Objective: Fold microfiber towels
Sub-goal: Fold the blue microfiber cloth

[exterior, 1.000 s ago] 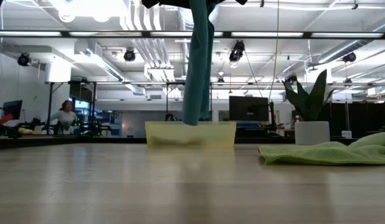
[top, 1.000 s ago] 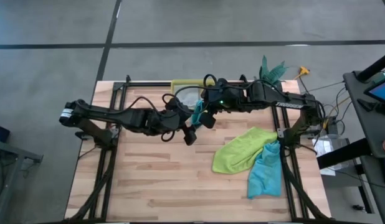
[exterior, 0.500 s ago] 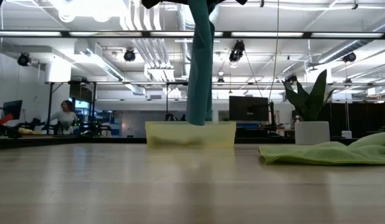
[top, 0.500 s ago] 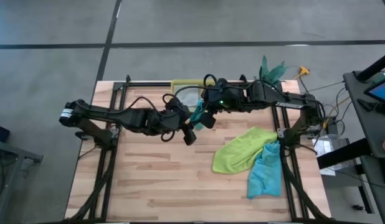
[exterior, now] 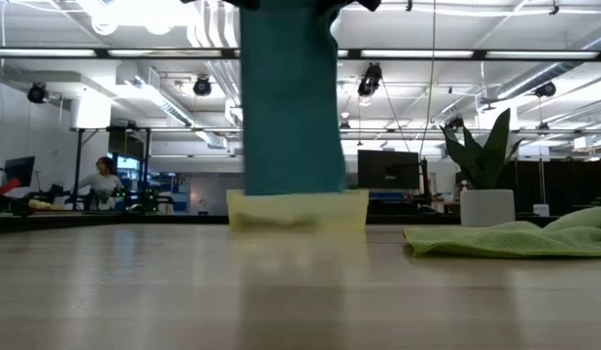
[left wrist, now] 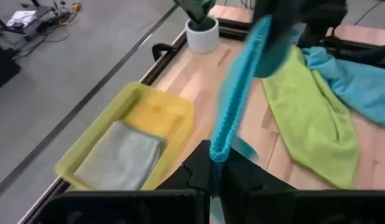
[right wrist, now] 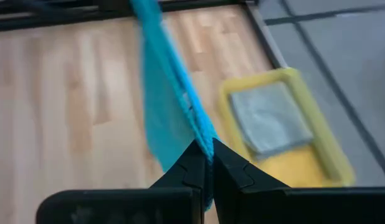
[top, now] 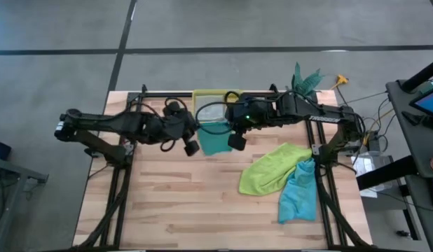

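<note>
Holding a teal towel [top: 215,137] stretched in the air between both tools, over the counter [top: 167,203] just in front of the yellow bin [top: 202,96]. Left tool [top: 190,142] is clamped on one top corner, right tool [top: 235,136] clamped on the other (wrist views show the hem pinched tight in each). I read this as the spread step; next I'd lower it flat onto bare wood. Grey towel [left wrist: 121,155] already sits folded in the bin. Open counter lies toward the near edge; to the right, the lime green towel [top: 270,168] and second teal towel [top: 299,192] crowd that side.
</note>
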